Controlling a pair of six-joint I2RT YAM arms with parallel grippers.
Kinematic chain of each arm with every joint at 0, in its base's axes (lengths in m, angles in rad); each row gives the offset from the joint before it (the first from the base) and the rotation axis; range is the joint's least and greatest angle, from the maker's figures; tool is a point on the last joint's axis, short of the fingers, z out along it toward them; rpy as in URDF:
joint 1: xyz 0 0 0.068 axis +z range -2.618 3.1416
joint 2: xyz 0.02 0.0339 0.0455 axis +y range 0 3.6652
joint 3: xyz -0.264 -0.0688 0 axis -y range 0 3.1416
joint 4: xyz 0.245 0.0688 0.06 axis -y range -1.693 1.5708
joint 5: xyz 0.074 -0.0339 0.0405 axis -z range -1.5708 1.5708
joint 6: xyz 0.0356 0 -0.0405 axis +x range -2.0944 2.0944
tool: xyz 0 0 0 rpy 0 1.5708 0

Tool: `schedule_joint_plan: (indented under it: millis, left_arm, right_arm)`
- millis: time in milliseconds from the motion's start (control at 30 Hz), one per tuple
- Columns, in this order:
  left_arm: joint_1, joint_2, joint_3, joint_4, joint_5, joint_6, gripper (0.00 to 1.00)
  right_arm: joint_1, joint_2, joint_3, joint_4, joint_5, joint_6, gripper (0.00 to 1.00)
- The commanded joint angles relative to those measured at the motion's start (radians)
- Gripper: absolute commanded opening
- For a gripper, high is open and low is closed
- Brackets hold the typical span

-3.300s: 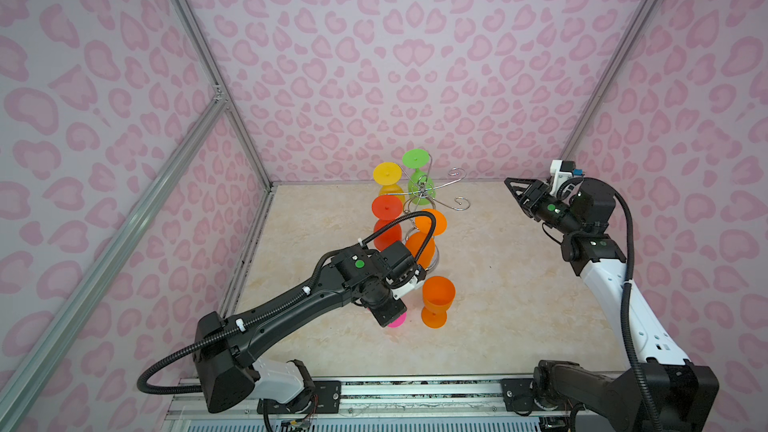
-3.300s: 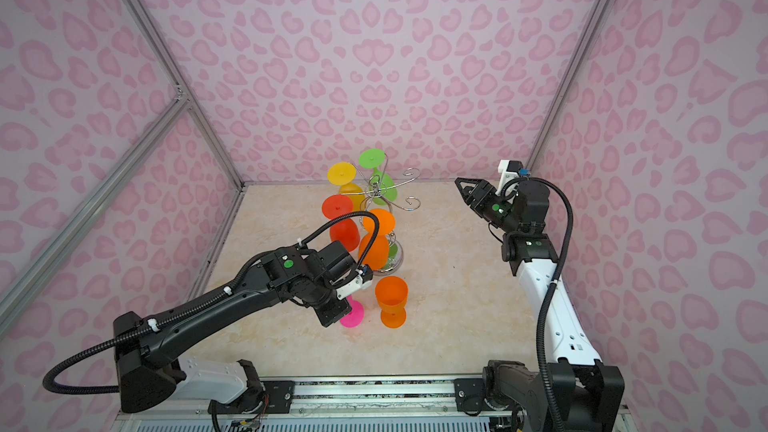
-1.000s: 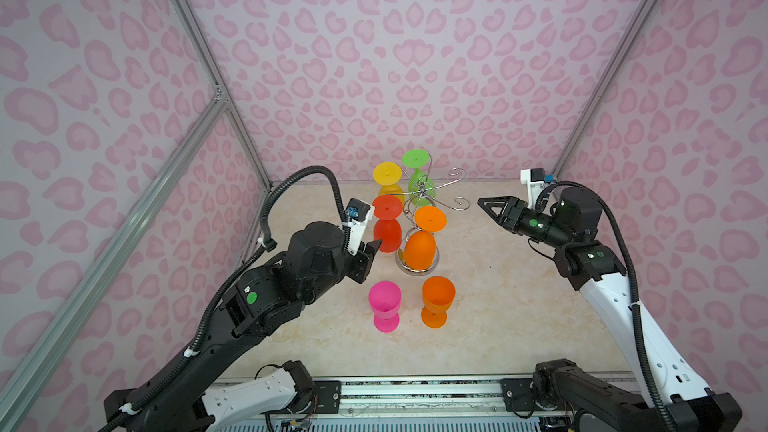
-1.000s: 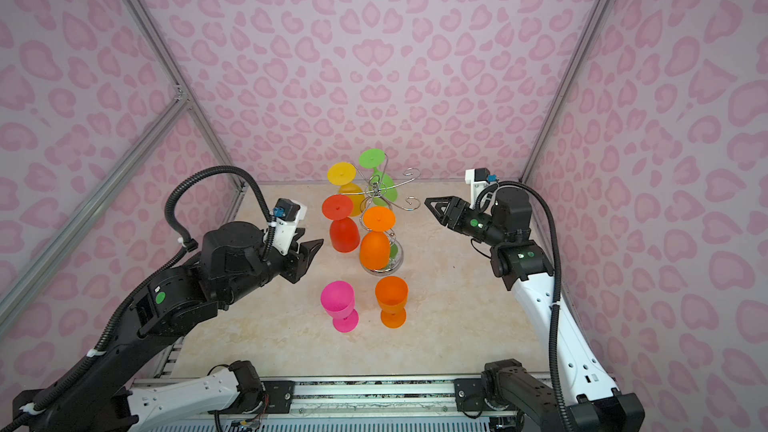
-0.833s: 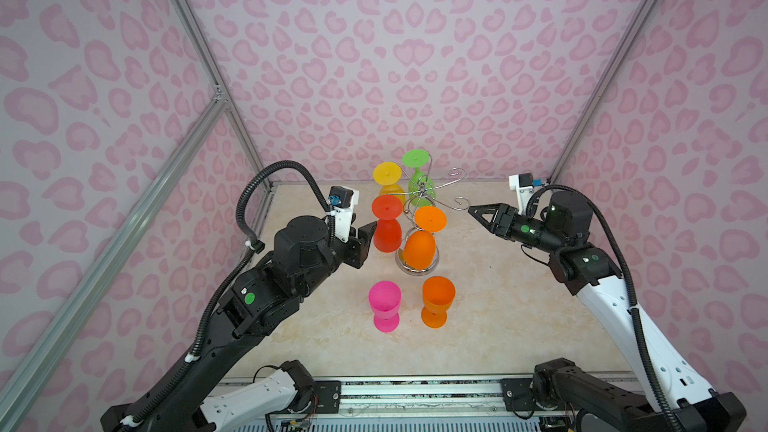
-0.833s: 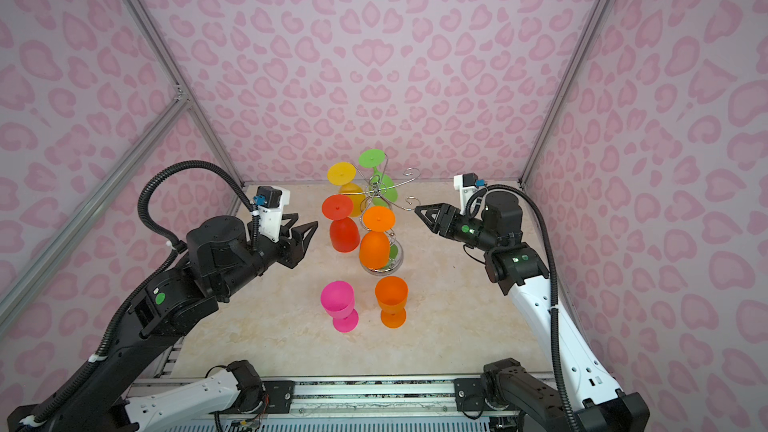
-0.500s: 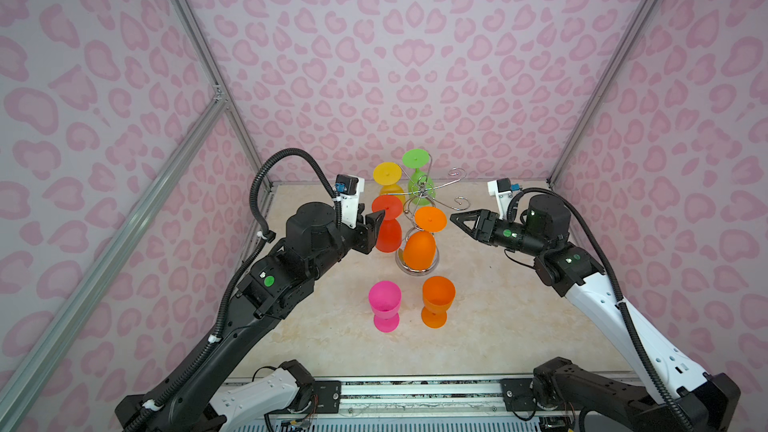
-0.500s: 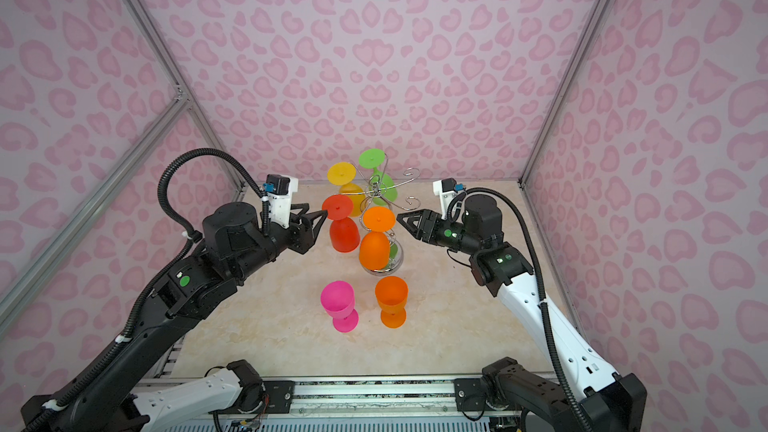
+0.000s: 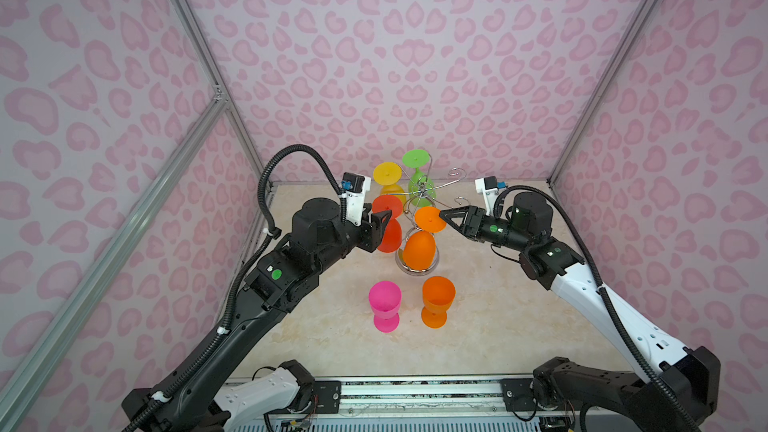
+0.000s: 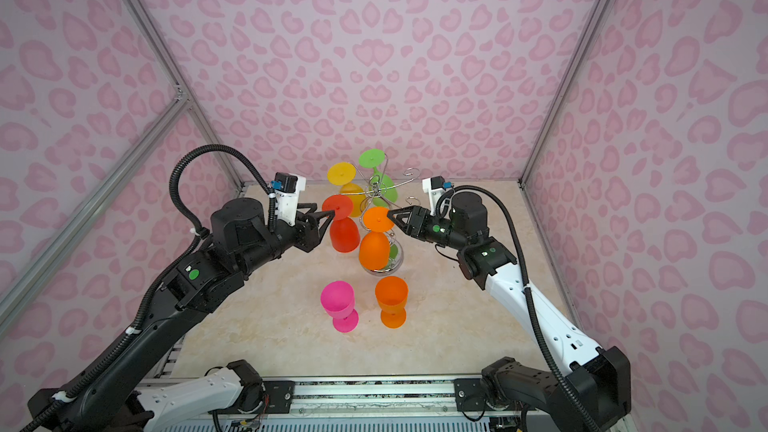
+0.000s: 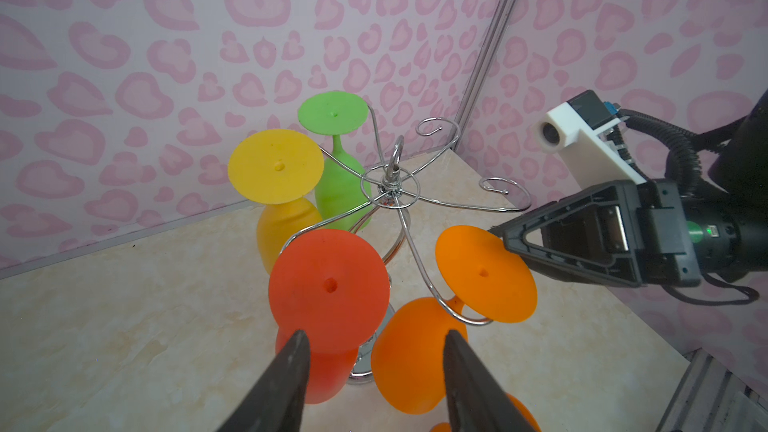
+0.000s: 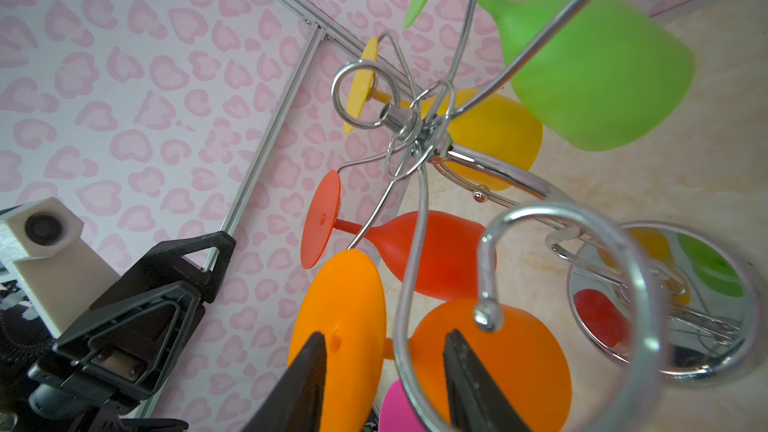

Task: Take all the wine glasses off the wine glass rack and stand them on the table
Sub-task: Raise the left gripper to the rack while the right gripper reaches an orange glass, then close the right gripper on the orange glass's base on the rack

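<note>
Having reached the wine glass rack (image 12: 494, 170), our unclenched right gripper (image 12: 385, 333) straddles the orange wine glass (image 12: 340, 317) for grasping, left gripper (image 11: 376, 332) gaping too.

Six wine glasses (image 9: 384, 305), one rack (image 11: 390, 191), perhaps six hooks (image 11: 436, 128), left hand (image 11: 374, 335), right hand (image 12: 384, 336).

Rack base (image 9: 411, 271) partly behind orange glass (image 9: 419, 248)
</note>
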Motion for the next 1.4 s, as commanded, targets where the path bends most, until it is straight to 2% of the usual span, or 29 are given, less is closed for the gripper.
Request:
schedule_joint_plan:
  millis: [0, 533, 900, 1100, 1367]
  left_arm:
    - [0.003, 0.006, 0.002, 0.05, 0.013, -0.005, 0.54]
    - [0.014, 0.01, -0.01, 0.058, 0.032, -0.009, 0.54]
    - [0.018, 0.006, -0.018, 0.058, 0.037, -0.014, 0.54]
    - [0.021, 0.003, -0.023, 0.058, 0.039, -0.014, 0.53]
    - [0.025, 0.002, -0.032, 0.058, 0.041, -0.016, 0.53]
  right_arm:
    - [0.004, 0.008, -0.006, 0.062, -0.004, 0.016, 0.43]
    - [0.009, 0.02, -0.032, 0.136, -0.064, 0.078, 0.34]
    - [0.009, 0.003, -0.039, 0.14, -0.059, 0.083, 0.19]
    - [0.01, -0.003, -0.041, 0.161, -0.07, 0.103, 0.15]
    - [-0.002, 0.003, -0.076, 0.3, -0.119, 0.212, 0.1]
